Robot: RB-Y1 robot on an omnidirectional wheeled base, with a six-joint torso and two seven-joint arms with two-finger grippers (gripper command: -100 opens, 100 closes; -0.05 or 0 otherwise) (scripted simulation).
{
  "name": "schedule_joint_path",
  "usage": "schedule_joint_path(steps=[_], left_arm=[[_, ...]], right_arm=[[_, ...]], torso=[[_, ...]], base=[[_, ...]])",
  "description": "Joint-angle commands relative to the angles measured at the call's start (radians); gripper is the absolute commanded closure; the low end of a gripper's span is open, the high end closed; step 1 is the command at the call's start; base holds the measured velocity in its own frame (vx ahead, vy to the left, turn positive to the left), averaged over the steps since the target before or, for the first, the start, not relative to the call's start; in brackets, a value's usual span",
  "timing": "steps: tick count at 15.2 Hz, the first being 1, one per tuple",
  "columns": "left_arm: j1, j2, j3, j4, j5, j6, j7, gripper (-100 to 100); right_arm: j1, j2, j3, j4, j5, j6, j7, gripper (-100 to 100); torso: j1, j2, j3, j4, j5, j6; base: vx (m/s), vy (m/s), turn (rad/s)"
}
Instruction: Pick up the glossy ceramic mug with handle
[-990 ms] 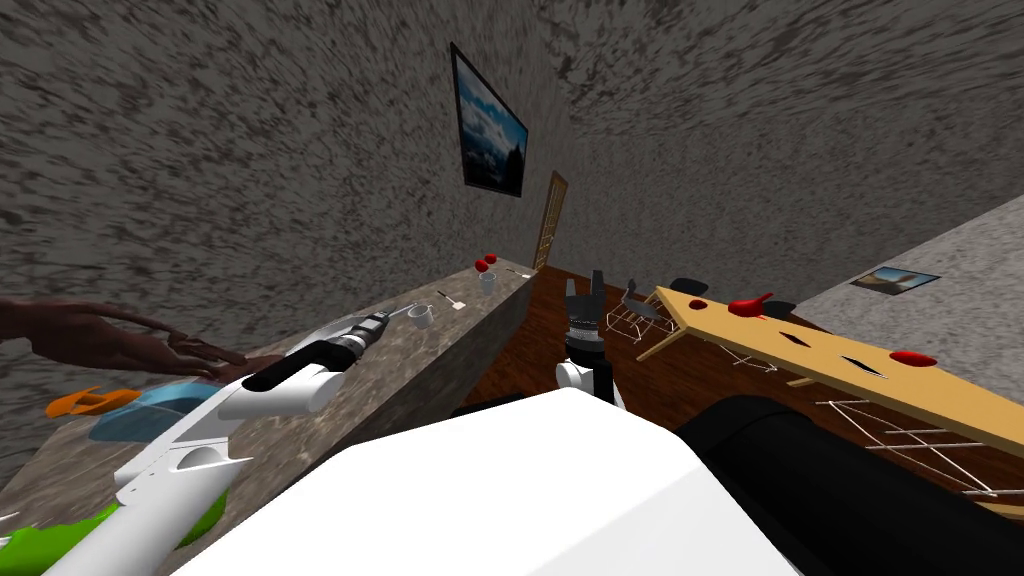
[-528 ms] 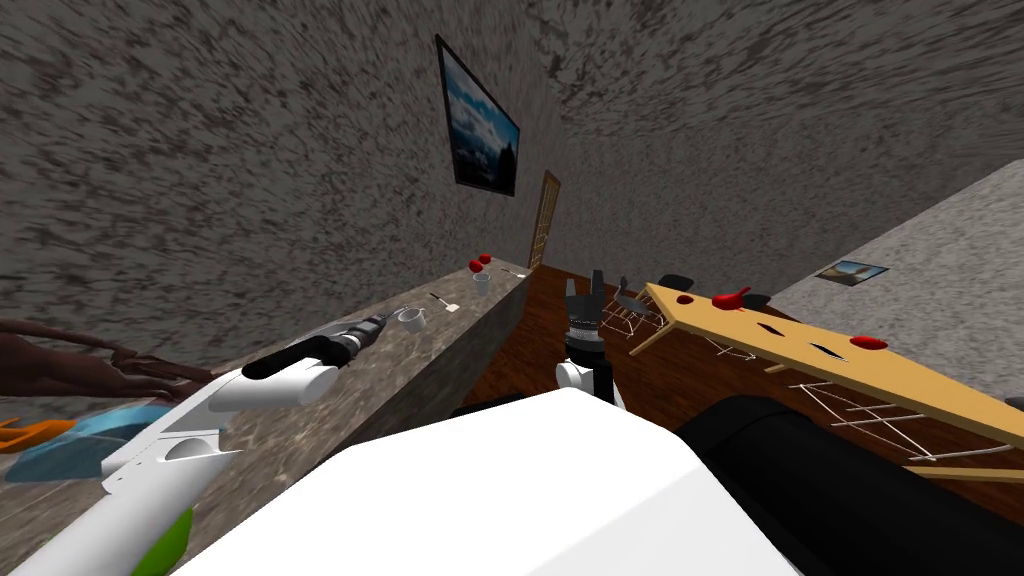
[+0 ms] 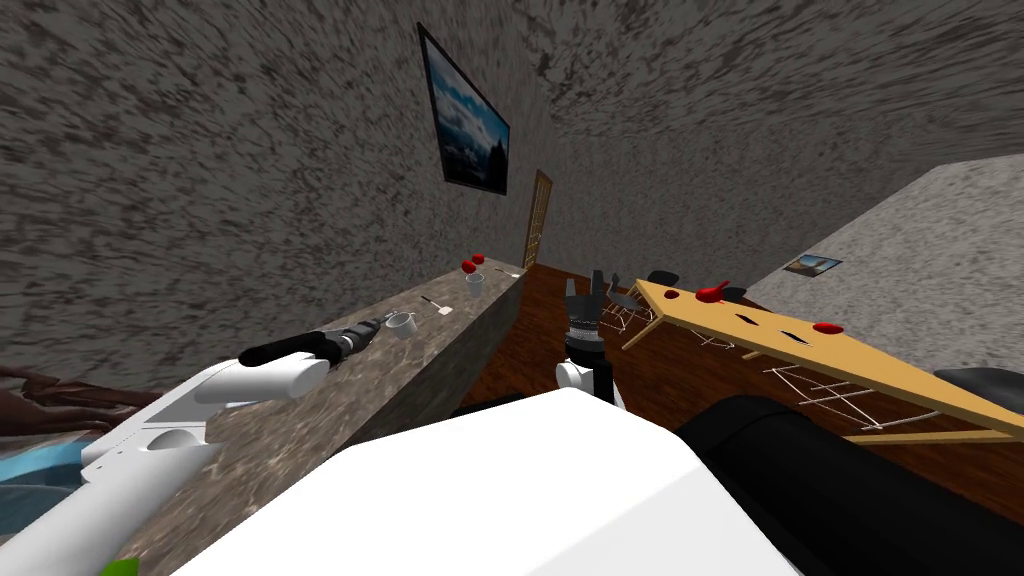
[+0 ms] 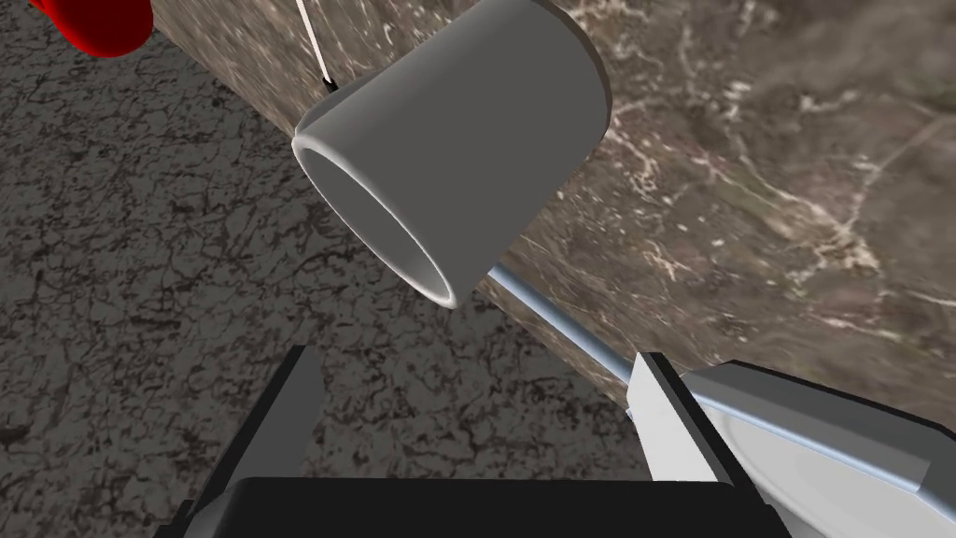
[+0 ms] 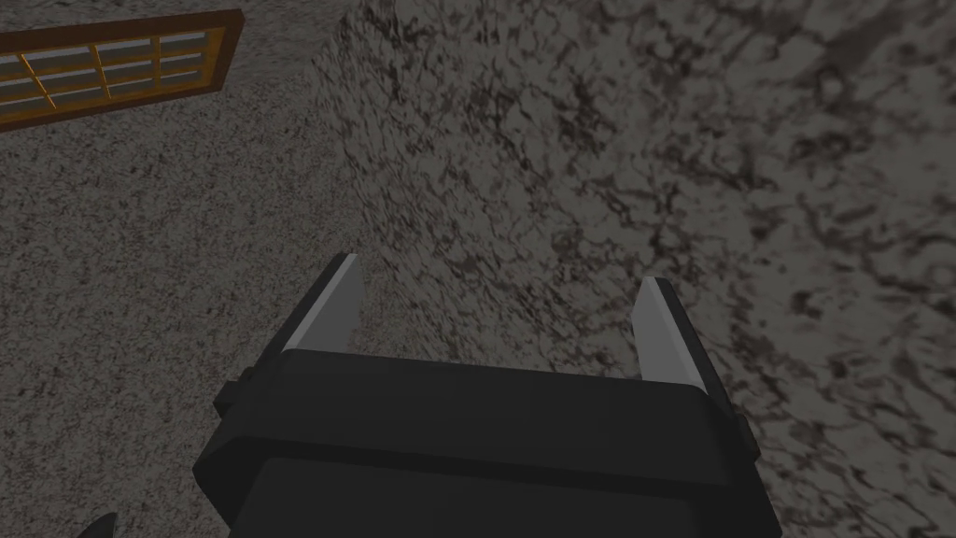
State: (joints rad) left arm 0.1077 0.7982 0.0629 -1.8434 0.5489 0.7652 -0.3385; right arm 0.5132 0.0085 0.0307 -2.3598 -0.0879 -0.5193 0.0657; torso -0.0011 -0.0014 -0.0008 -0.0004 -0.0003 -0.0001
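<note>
Mug (image 4: 457,159): grey, open mouth facing the left gripper (image 4: 474,360); stands on the marbled brown counter (image 4: 747,187), just ahead of the fingertips, not between them.
Left fingers: spread wide, holding nothing.
Right gripper (image 5: 499,271): off the counter, fingers apart, empty.

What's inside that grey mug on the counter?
The mug shows a bare grey inner wall and nothing sticking out. Its bottom is hidden behind the rim, so something small could lie there.

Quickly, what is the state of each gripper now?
Left gripper: open, empty, mug just ahead.
Right gripper: open, empty.
</note>
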Motion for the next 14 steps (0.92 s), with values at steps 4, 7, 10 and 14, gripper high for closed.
schedule_joint_path(steps=[4, 7, 10, 14], left_arm=[[-0.019, 0.033, 0.003, 0.022, 0.038, 0.096, -0.01, -100], [-0.036, 0.06, 0.003, 0.044, 0.07, 0.161, -0.019, -100], [-0.052, 0.086, 0.004, 0.065, 0.101, 0.224, -0.028, -100], [-0.083, 0.134, 0.005, 0.106, 0.16, 0.309, -0.045, -100]], right_arm=[[0.0, 0.0, 0.0, 0.0, 0.0, 0.0, 0.0, 0], [0.0, 0.0, 0.0, 0.0, 0.0, 0.0, 0.0, 0], [0.0, 0.0, 0.0, 0.0, 0.0, 0.0, 0.0, 0], [0.0, 0.0, 0.0, 0.0, 0.0, 0.0, 0.0, 0]], torso=[[0.0, 0.0, 0.0, 0.0, 0.0, 0.0], [0.0, 0.0, 0.0, 0.0, 0.0, 0.0], [0.0, 0.0, 0.0, 0.0, 0.0, 0.0], [0.0, 0.0, 0.0, 0.0, 0.0, 0.0]], base=[[0.013, -0.008, -0.087], [0.02, -0.01, -0.106], [0.021, -0.007, -0.092], [0.022, -0.007, -0.107]])
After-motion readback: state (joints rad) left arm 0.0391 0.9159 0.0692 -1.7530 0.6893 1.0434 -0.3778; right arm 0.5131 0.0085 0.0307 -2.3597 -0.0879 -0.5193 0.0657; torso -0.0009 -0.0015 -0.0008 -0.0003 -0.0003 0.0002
